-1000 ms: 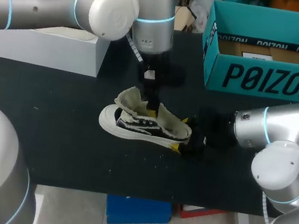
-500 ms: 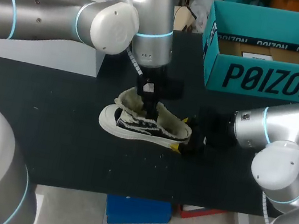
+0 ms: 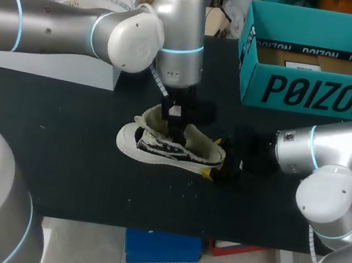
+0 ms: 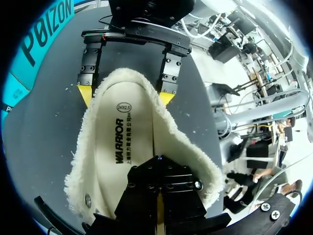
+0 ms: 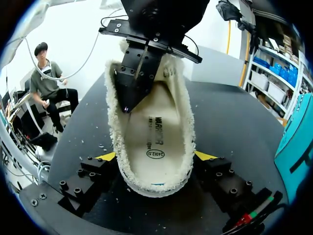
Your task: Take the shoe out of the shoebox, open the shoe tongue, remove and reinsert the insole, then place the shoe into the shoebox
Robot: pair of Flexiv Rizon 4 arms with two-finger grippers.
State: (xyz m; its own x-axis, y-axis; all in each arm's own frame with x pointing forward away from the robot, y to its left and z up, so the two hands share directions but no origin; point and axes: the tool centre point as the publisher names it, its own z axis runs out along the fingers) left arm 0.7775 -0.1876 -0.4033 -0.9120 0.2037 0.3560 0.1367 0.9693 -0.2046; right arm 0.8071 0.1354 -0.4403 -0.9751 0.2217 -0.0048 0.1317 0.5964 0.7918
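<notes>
Bright, even light from overhead imo. Black table (image 3: 76, 155) soaks it up, so barely any shadows show. Soft glare on left arm (image 3: 131, 35) shell, and the shoe (image 4: 188, 154) fleece looks nearly blown out in wrist views.

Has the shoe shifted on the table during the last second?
No. The shoe stays in the same spot, below and left of the teal shoebox in the head view, its outline unchanged.

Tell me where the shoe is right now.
In the head view the shoe lies mid-table, outside the teal shoebox, heel between the fingers of the right gripper, the left gripper dipping into its opening.
</notes>
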